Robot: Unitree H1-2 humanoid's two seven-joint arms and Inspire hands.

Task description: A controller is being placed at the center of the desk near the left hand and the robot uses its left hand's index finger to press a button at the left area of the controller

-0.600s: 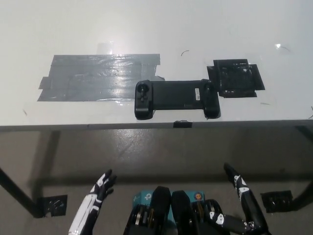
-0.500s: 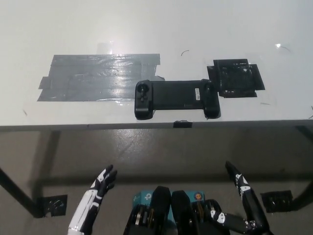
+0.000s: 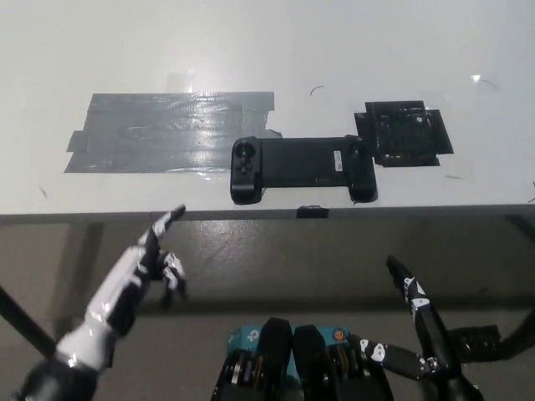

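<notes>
— What's laid out on the white desk (image 3: 276, 50)?
— A wide grey tape patch (image 3: 167, 129) just left of the controller (image 3: 302, 168), a smaller black tape patch (image 3: 404, 134) just right of it. The controller lies flat near the desk's front edge.
— The hands?
— The left hand (image 3: 155, 259) is raised just in front of that edge, left of the controller, forefinger extended, holding nothing. The right hand (image 3: 414, 305) rests lower right, empty, fingers loose.
</notes>
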